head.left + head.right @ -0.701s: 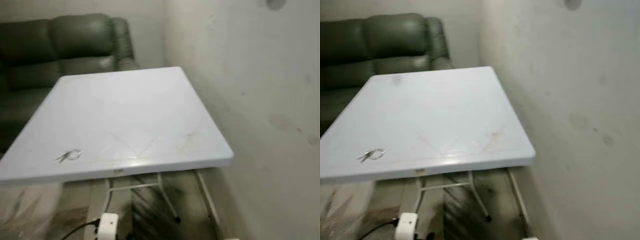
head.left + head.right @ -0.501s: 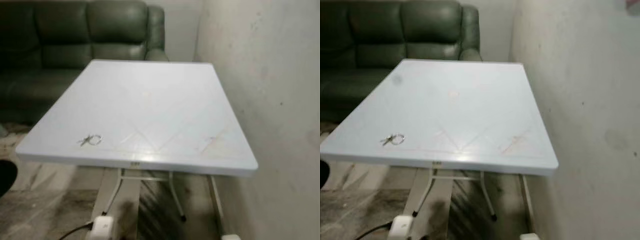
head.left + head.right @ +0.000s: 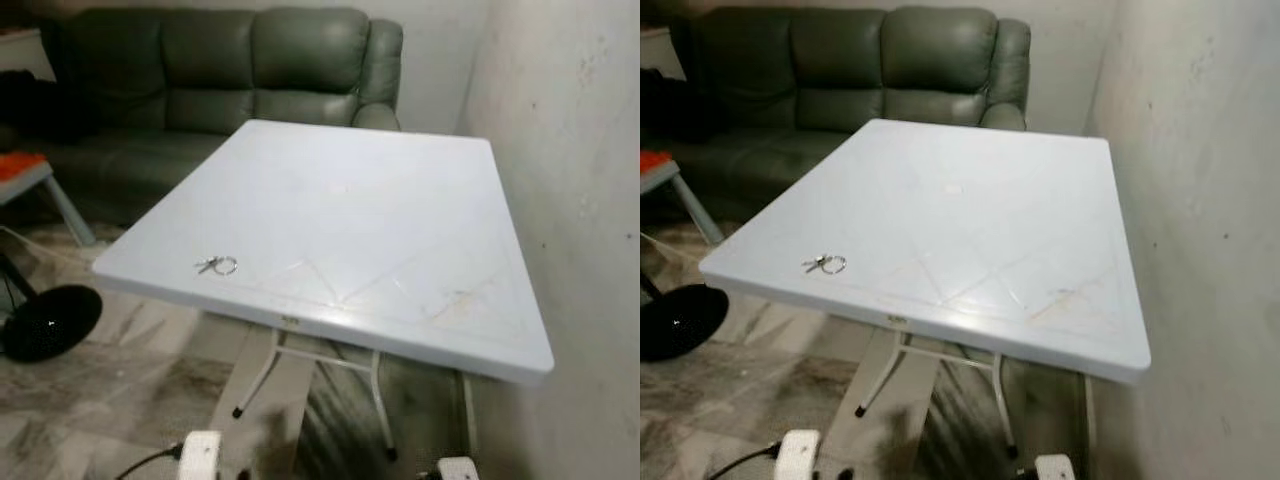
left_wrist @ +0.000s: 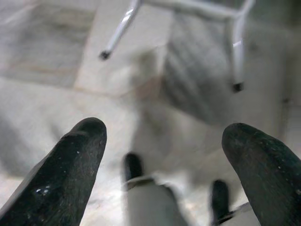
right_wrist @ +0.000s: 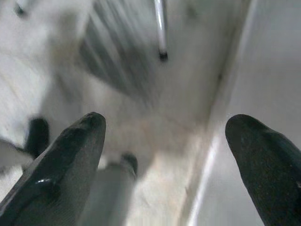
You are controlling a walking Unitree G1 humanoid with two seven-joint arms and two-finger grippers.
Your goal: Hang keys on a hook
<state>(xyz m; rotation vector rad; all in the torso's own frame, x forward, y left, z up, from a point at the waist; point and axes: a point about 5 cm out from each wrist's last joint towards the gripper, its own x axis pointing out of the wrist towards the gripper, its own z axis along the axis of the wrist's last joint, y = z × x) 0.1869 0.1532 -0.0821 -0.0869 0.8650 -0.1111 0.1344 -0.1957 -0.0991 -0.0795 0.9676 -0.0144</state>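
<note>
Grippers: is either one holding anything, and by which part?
Nothing is held. Left gripper and right gripper are open above the floor; the keys lie on the table.

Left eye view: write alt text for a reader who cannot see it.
A small ring of keys lies near the front left corner of a white folding table that stands against a pale wall. A dark green leather sofa sits behind the table, and a marbled tile floor shows below it.

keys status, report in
Both grippers open, hanging low over the floor, left gripper, right gripper. Keys lie near table's front-left edge, untouched. Nothing beside them.
</note>
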